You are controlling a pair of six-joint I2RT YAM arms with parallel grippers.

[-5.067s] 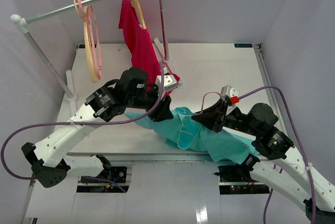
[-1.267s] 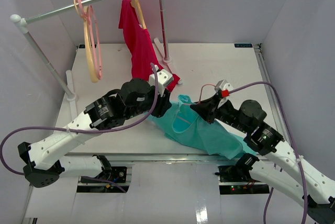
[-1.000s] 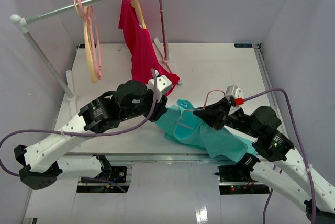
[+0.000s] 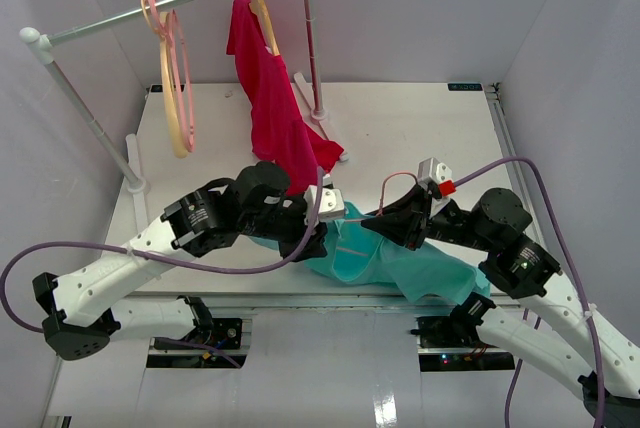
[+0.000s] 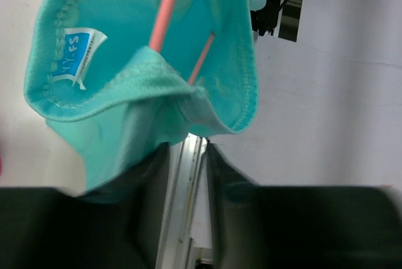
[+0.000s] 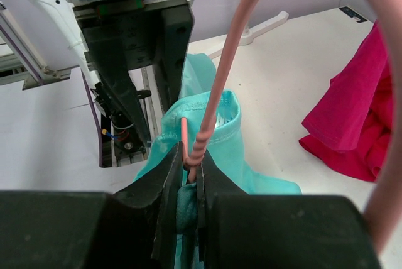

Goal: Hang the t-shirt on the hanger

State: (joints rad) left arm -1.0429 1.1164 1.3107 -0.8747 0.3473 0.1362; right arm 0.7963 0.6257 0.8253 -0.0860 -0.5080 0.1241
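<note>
Left gripper: jaws narrowly apart with a bare gap between them; the collar fold of the teal t-shirt sits just above and drapes against one finger, and no firm hold shows. T-shirt: bunched at the near edge of the table, between the two arms, collar open. Pink hanger: bars inside the neck opening. Right gripper: clamped on the hanger stem below the hook. Step, as judged: feeding the hanger into the collar. The next move calls for pinching the collar and drawing it over a hanger shoulder. Room: near edge close; red garment and rack post just behind; open tabletop far right.
</note>
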